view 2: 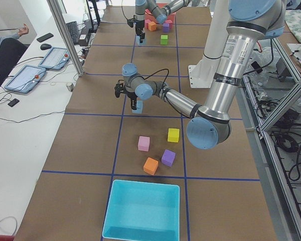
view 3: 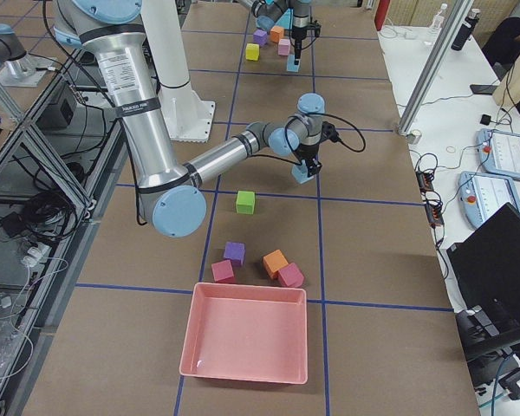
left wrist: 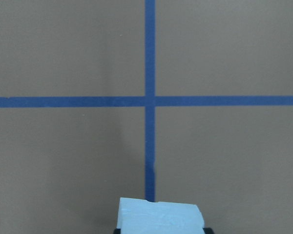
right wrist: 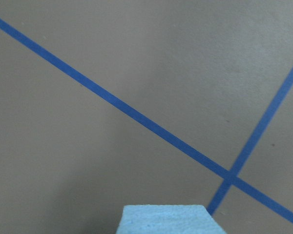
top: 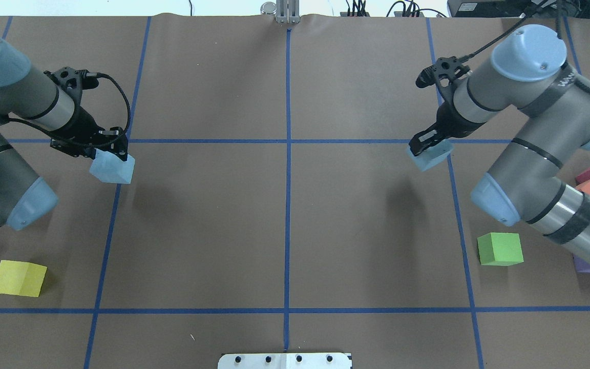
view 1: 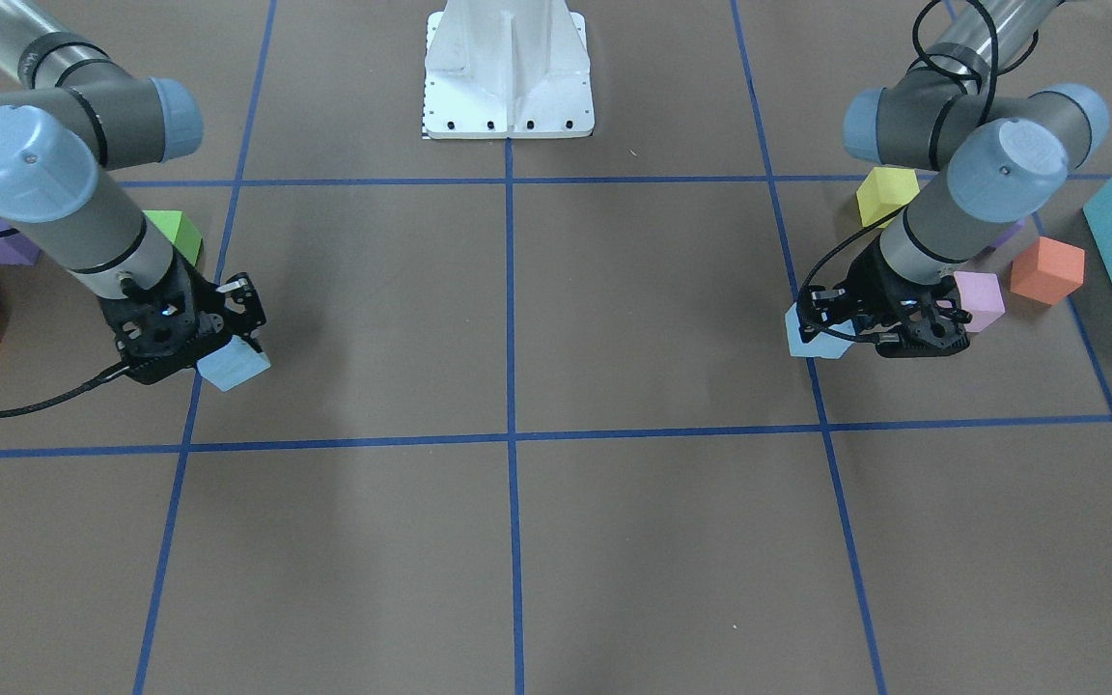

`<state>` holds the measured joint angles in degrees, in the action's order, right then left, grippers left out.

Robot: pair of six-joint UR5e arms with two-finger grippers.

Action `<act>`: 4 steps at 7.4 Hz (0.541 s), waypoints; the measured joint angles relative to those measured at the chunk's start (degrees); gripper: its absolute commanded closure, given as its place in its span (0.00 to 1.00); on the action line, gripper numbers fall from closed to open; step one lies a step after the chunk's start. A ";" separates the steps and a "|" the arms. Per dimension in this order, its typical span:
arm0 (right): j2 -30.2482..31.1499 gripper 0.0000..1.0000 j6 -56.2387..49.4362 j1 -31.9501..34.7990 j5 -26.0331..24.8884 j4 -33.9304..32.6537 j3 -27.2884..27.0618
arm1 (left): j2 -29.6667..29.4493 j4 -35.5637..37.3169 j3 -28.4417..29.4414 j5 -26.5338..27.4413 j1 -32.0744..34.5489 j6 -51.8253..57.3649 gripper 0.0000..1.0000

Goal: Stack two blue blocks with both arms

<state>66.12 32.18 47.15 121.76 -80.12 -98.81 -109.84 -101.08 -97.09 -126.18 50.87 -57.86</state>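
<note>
Your left gripper is clenching its fingers on the left blue block. It is carrying that block tilted and lifted off the brown table, left of the table's centre and roughly midway between the near and far edges. Your right gripper is grasping the right blue block in the same way. That block is hanging clear of the surface to the right of centre, slightly closer to the far edge. The two blocks are sitting well apart, with the middle of the table between them. A yellow cube is lying nearer the robot's edge on the left side. A green cube is lying nearer that edge on the right.
</note>
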 measured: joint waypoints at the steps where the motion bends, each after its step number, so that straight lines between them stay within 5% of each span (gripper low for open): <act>1: -2.96 0.38 8.68 -2.54 -1.30 -0.35 0.24 | -2.90 3.12 -0.05 -0.06 -0.03 -3.70 0.46; 4: -13.45 0.35 30.52 -10.85 -9.87 -1.15 4.99 | -7.77 6.89 0.14 -0.35 -0.17 -12.53 0.45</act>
<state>52.67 62.71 36.30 111.89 -81.27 -93.82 -117.61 -94.19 -96.95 -126.53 50.70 -70.39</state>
